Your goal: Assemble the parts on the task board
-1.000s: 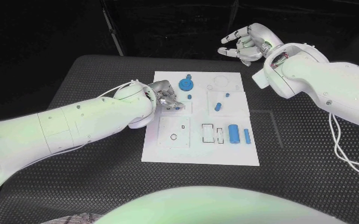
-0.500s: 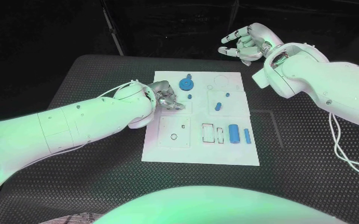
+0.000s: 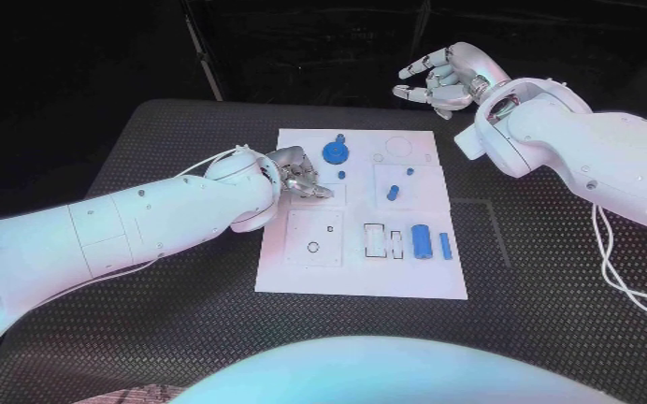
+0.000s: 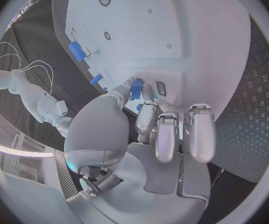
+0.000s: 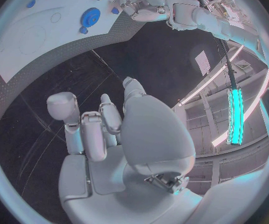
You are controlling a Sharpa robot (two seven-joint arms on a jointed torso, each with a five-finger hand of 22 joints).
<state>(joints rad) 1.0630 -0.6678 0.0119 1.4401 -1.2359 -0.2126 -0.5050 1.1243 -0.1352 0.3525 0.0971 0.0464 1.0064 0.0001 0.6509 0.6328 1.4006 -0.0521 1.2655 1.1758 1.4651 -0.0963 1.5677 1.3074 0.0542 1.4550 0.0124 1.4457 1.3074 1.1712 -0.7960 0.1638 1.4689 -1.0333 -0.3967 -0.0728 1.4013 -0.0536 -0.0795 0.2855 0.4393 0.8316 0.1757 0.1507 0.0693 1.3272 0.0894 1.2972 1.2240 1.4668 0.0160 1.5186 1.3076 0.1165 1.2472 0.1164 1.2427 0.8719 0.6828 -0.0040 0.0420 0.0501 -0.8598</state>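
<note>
**Left hand pinching a blue part at the board's left edge**

The task board (image 3: 362, 278) is a white rectangular plate lying in the middle of the black surface (image 3: 162, 320), its long sides running away from the robot. Toward its near edge sit a square panel with a ring-shaped cutout (image 3: 313, 247), two narrow rectangular slots (image 3: 381, 239), a blue cylinder (image 3: 422, 239) lying flat and a slimmer blue bar (image 3: 445, 245) just beside it, toward the right edge. Further in, a small blue peg (image 3: 393, 192) rests near the middle, and a round blue disc (image 3: 335, 151) lies close to the far edge.

The left hand (image 3: 298, 174) comes in over the board's left edge, about midway along it, palm turned down. In the left wrist view its fingers (image 4: 165, 134) are curled forward and their tips close on a small blue part (image 4: 135, 88) held just above the white plate.

The right hand (image 3: 442, 79) is raised beyond the far right corner of the board, well apart from it, past the surface's far edge. Its fingers (image 5: 84, 129) are spread and loosely bent, holding nothing
</note>
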